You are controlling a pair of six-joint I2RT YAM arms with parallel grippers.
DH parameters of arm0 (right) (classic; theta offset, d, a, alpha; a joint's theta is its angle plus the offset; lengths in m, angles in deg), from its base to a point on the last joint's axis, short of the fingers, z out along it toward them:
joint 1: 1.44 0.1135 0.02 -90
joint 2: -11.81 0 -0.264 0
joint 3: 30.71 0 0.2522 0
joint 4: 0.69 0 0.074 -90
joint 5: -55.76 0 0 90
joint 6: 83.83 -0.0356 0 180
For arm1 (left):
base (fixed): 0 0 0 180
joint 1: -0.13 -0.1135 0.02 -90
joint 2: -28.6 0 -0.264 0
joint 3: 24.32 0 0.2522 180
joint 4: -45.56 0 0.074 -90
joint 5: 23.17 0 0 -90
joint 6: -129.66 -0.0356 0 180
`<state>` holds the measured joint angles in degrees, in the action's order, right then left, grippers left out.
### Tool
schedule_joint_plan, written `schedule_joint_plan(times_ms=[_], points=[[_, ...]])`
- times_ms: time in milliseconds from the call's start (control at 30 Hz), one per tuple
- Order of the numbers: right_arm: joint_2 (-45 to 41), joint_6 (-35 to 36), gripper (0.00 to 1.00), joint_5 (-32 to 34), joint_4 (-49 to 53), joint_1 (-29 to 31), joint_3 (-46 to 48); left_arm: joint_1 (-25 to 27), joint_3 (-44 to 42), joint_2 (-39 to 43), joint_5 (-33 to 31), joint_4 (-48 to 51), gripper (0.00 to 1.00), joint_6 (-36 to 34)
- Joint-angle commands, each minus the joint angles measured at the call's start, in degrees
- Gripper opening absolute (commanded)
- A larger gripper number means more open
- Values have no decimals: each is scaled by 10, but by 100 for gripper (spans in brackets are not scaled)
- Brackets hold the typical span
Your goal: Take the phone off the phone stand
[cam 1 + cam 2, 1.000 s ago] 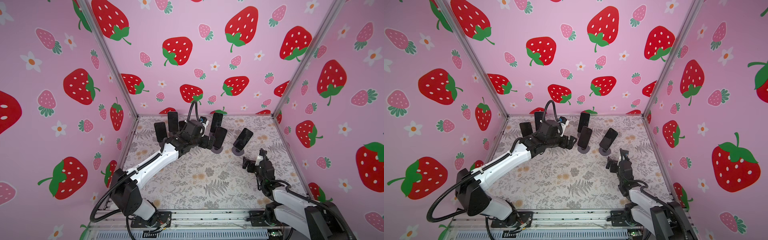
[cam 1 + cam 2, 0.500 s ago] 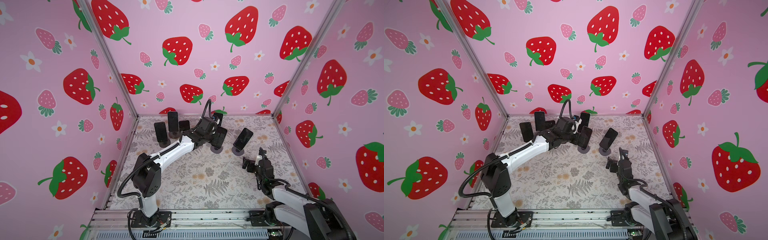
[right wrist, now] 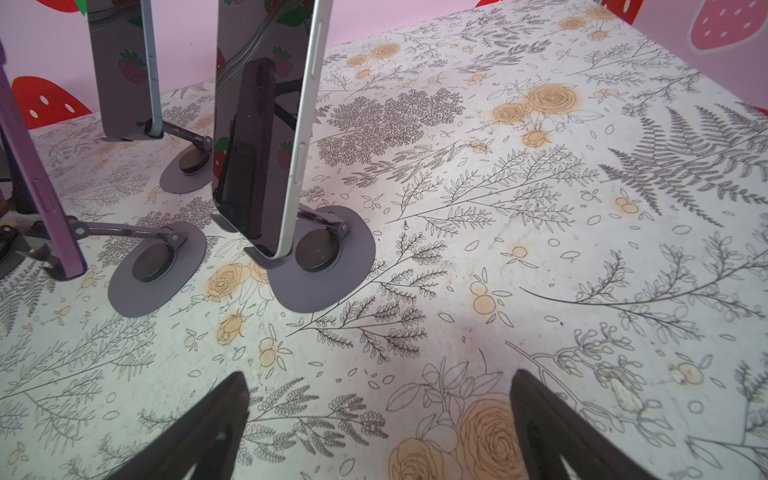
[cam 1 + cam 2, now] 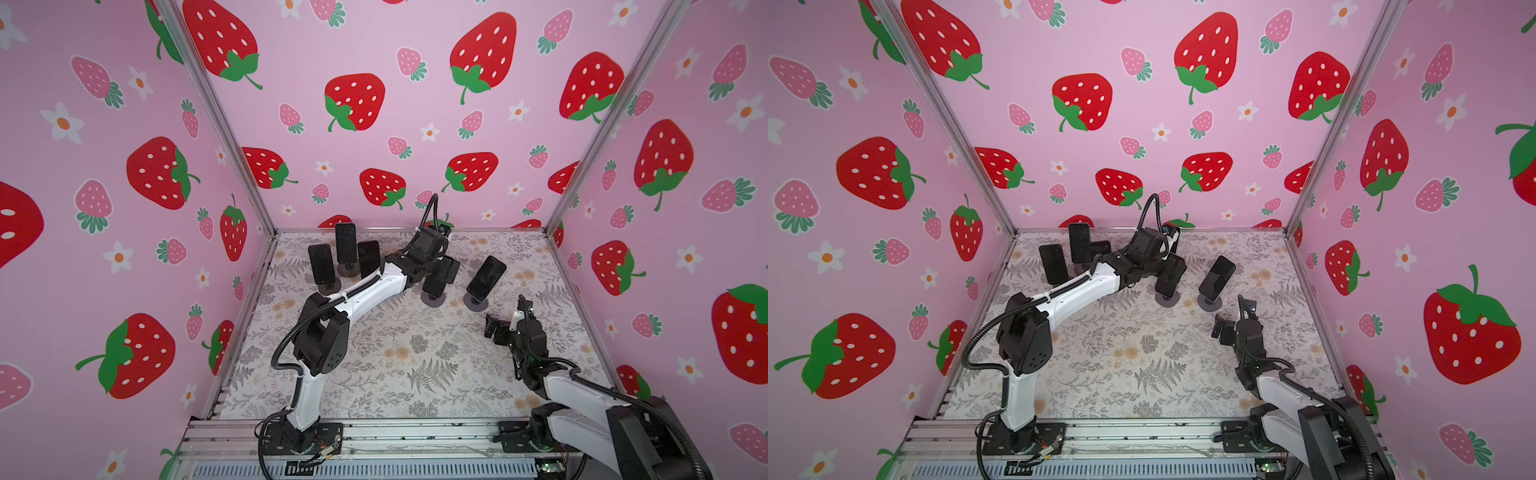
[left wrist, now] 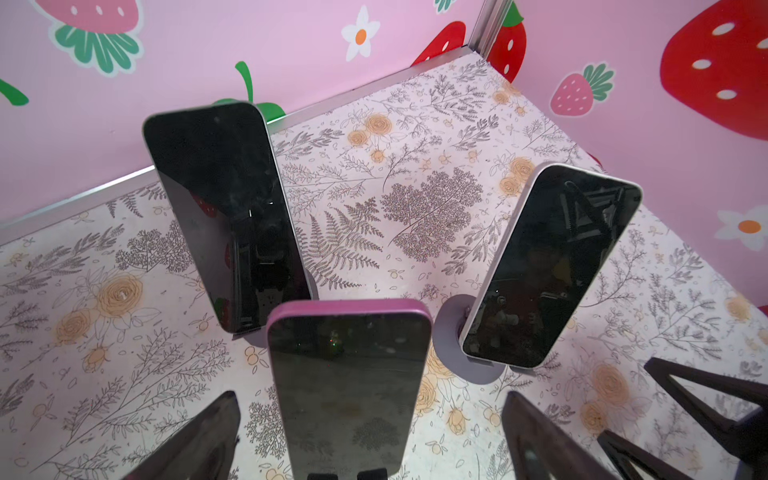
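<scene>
- Left arm (image 4: pixel 365 293) lies just beside three phones (image 4: pixel 345 245) at the back left; a careless lift could knock them over
- Left gripper (image 5: pixel 372 399), jaws spread wide, straddles the pink-edged phone (image 5: pixel 347 386) without touching — an off-centre squeeze might drag its phone stand (image 4: pixel 432 300) along
- Right gripper (image 3: pixel 379 376) hangs open-jawed, empty
- That phone leans back mid-table, screen dark and glossy, likely slick to pinch

You've a floral-print mat (image 4: pixel 415 365) spread at centre, pink strawberry walls (image 4: pixel 374 50) from nine through twelve to three o'clock, silver corner posts (image 4: pixel 222 129) at eleven and one, metal rail (image 4: pixel 415 436) at six.
</scene>
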<state>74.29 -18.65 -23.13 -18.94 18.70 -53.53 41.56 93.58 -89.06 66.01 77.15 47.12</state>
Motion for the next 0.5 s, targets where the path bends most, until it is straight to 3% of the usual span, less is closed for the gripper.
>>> schedule_joint_plan(times_ms=[0,467], points=[[3,-9,100,8,7,3,-14,0,42,-13,-10,3,99,-15],[14,-9,100,6,11,3,-21,-5,103,-75,-23,25,99,-8]])
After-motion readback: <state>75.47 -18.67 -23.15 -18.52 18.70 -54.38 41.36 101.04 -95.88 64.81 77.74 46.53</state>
